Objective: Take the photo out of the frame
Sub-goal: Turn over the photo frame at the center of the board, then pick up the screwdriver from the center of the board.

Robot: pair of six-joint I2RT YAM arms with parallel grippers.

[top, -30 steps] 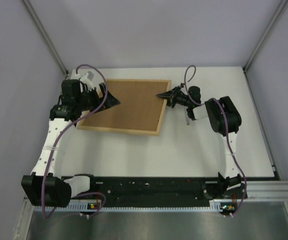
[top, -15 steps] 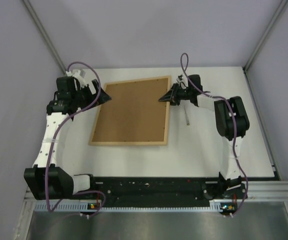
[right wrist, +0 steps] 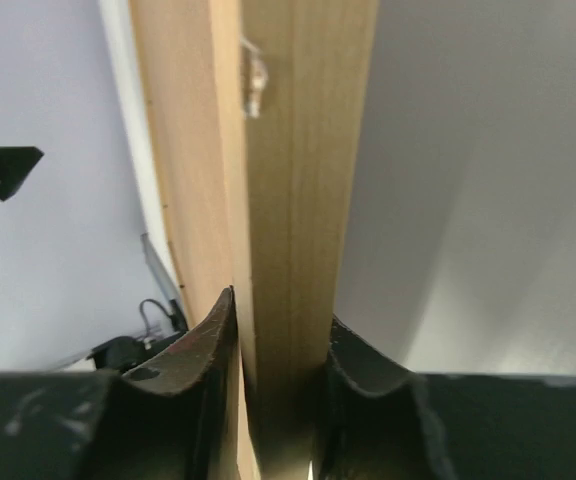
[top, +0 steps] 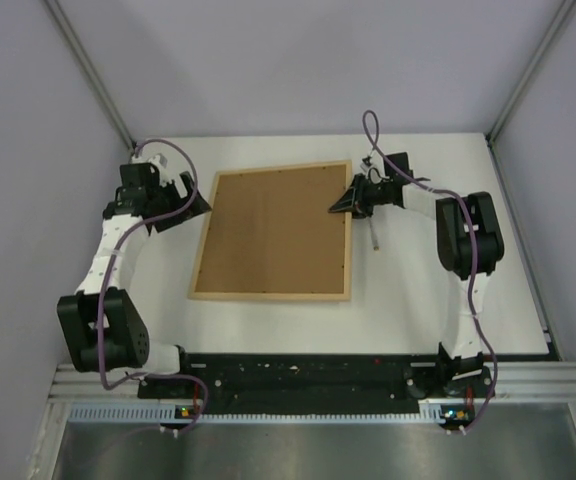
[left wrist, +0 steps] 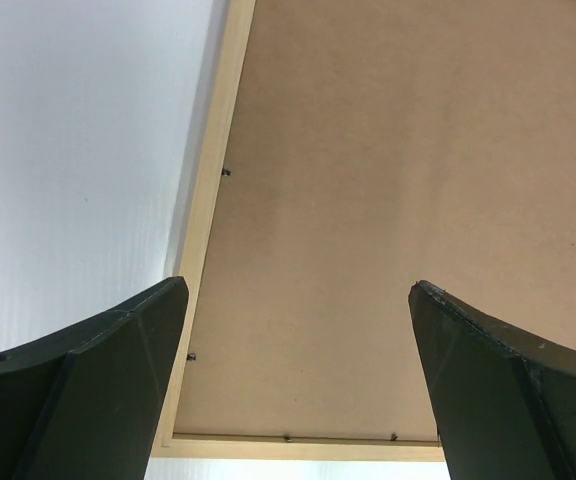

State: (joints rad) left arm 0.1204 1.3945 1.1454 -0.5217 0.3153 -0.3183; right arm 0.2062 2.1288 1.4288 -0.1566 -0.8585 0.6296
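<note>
The frame (top: 278, 232) lies on the white table with its right side held up a little, back side up, its brown fibreboard inside a light-wood rim. The photo is hidden. My right gripper (top: 345, 204) is shut on the frame's right rail near the far corner; in the right wrist view the wooden rail (right wrist: 298, 150) runs between the two fingers of the gripper (right wrist: 283, 325). My left gripper (top: 200, 205) is open just left of the frame's far left corner, holding nothing. In the left wrist view the gripper (left wrist: 298, 290) frames the fibreboard back (left wrist: 388, 200), with small metal tabs along the rim.
A thin grey stick (top: 373, 232) lies on the table just right of the frame, below my right gripper. Pale walls close in the table on three sides. The arms' black base rail (top: 298, 378) runs along the near edge.
The frame has swung round, with the right gripper on its rail, from slanted to nearly square with the table. My left gripper has drawn back left, off the frame.
</note>
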